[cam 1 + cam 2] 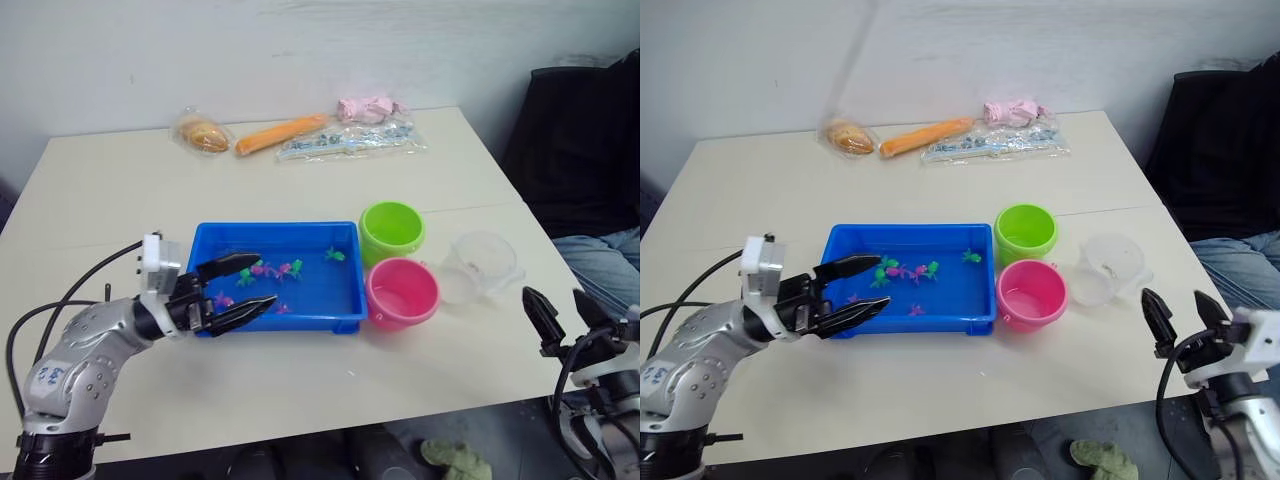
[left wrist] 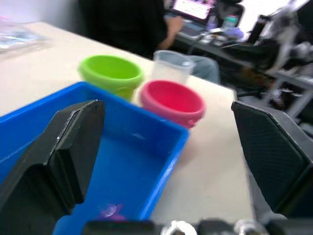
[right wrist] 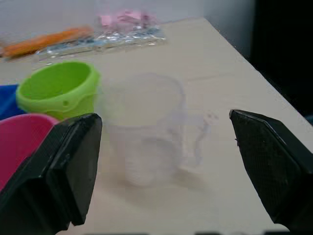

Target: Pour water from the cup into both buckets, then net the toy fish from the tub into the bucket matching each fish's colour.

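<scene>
- Left end effector (image 1: pixel 238 288) spread wide, empty, over tub (image 1: pixel 300 236) at its 8 o'clock corner
- Right end effector (image 1: pixel 562 315) released, empty, at 5 o'clock from cup (image 1: pixel 483 262)

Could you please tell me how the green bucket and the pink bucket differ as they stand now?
The green bucket is lime green and stands farther from the robot; the pink bucket is bright pink and stands nearer. The green bucket stands beside the blue tub's far right corner, the pink bucket beside its near right corner. The clear cup stands closer to the pink bucket. Both are upright, round, alike in size and right of the tub.
</scene>
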Robot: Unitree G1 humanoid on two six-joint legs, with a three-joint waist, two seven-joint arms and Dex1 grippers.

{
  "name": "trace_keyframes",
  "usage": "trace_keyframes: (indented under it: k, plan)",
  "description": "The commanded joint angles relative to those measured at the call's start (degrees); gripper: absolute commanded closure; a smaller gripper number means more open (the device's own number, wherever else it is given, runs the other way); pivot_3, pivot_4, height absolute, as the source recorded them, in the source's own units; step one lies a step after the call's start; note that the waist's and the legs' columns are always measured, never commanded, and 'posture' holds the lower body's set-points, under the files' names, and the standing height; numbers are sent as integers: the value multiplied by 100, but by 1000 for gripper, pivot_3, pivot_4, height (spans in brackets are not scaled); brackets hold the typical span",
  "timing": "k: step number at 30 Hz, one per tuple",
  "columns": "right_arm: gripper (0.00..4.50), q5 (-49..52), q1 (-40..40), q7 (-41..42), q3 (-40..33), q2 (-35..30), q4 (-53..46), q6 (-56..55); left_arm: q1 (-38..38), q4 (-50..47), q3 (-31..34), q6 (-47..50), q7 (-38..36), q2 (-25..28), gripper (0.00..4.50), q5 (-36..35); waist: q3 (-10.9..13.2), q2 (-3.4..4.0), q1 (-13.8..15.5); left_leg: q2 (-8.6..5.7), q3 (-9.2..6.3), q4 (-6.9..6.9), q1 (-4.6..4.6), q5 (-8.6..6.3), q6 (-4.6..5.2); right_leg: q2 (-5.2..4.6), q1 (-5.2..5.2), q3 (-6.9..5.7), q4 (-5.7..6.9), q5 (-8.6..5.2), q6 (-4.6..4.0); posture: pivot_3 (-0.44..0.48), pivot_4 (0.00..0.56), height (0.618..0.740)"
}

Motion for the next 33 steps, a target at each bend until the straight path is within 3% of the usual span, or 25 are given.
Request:
trace_keyframes:
  k: [1,3,8,13,16,18,19,21,25,29,33]
  plan:
    - [44,-50,-323,667,200,-743,-457,-12,369,49,742,-424,209,51,0,250,4,-18,1,0,1,0,1,0,0,0,0,0,0,0,0,0,150,740]
    - [44,-102,-682,1024,444,-1141,-439,-62,744,6,1136,-591,238,83,0,357,10,-28,-11,3,-6,-6,0,0,0,3,1,-2,-3,0,0,0,150,740]
    - [44,-501,-1429,1477,1087,-1363,-130,-409,1408,396,2232,-1147,592,-52,0,669,33,-71,84,6,-17,-12,-6,-2,1,1,-1,-15,-13,-3,-6,0,150,740]
    - [44,-555,-1931,1612,1526,-1202,201,-453,1959,1286,3379,-1481,977,-210,0,686,35,-68,156,1,-16,-13,-19,-17,13,-15,8,-27,-25,-9,-16,0,150,740]
    - [44,-626,-2092,1763,1727,-1109,298,-563,2498,1852,3935,-1545,1096,-389,0,662,44,-51,106,-36,-180,-15,-101,-3,30,-116,77,-198,-67,-9,-16,0,150,740]
    - [44,-705,-2111,1795,1779,-1074,326,-610,2822,2051,4102,-1544,1129,-517,0,666,40,-34,102,-53,-333,-35,-117,13,49,-188,160,-387,-112,-14,-26,0,150,740]
    - [44,-773,-2105,1810,1796,-1070,339,-642,2977,2104,4152,-1568,1237,-584,0,759,36,-55,152,-77,-403,-34,-100,29,54,-232,160,-465,-119,-15,-28,0,150,740]
    - [44,-867,-2069,1854,1814,-1059,356,-705,3160,2130,4172,-1604,1351,-669,0,825,35,-64,324,-104,-398,-6,-128,17,60,-287,87,-475,-23,-38,-68,0,150,740]
    - [44,-1079,-1838,2100,1883,-1084,351,-967,3181,1967,3984,-1562,1421,-725,0,776,30,-74,516,-134,-410,-2,-133,12,72,-328,96,-495,-30,-57,-104,0,150,740]
    - [44,-1312,-1220,2571,1883,-1075,326,-1582,2647,1623,3573,-1113,1725,-513,0,662,27,-77,549,-156,-405,-9,-132,21,102,-376,110,-541,-35,-61,-112,0,150,740]
    - [44,-1030,-869,2754,1742,-979,190,-1662,2017,1552,3056,-310,2211,39,0,883,17,-94,475,-150,-407,-11,-119,46,105,-380,116,-569,-13,-51,-94,0,150,740]
